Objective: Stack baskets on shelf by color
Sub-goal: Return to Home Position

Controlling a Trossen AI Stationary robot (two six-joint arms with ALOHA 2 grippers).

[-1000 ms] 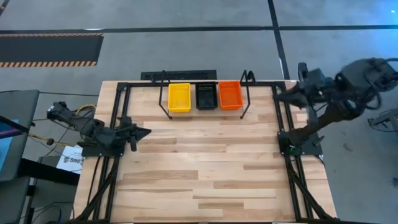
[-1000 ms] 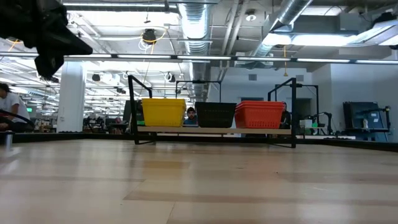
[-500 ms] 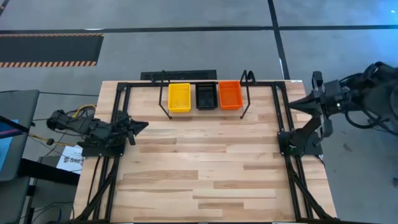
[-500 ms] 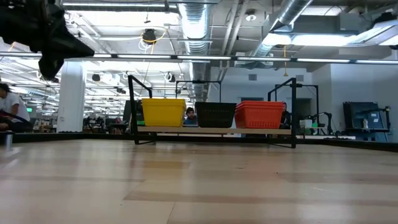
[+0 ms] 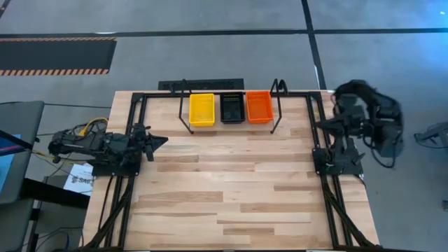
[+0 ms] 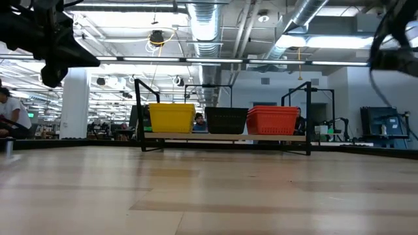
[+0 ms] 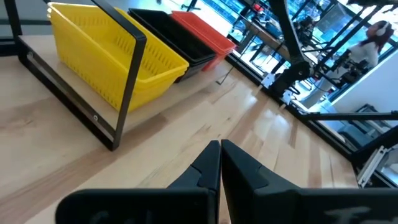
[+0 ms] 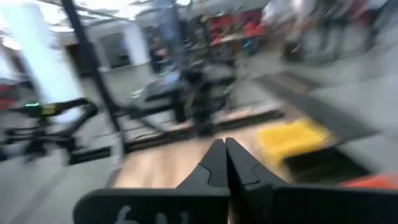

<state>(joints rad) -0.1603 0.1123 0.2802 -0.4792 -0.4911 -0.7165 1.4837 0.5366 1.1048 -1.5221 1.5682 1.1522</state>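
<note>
Low view, shelf (image 6: 196,136): we see its light board standing toward the far side of the table (image 6: 209,189), with a black wire hoop at each end.
Yellow baskets (image 6: 172,117): stacked on the board at the left end in this view, just beside the hoop.
Black baskets (image 6: 226,120): on the middle of the board, close between the other two colours.
Red-orange baskets (image 6: 272,120): stacked at the right end, several rims showing one above another; we cannot count them.
High view, order: we read yellow, black and red-orange side by side along the shelf, at the middle of the table's far edge.
Left gripper (image 5: 159,141): raised at the table's left edge, pointing inward, well apart from the shelf; in the left wrist view its fingers (image 7: 202,171) are pressed together over bare wood with nothing between them.
Right gripper (image 5: 318,124): at the table's right edge, apart from the shelf's right hoop; its fingers (image 8: 211,165) meet tip to tip, holding nothing.
People: we see one person (image 6: 10,112) at the low view's left edge, beyond the table.
</note>
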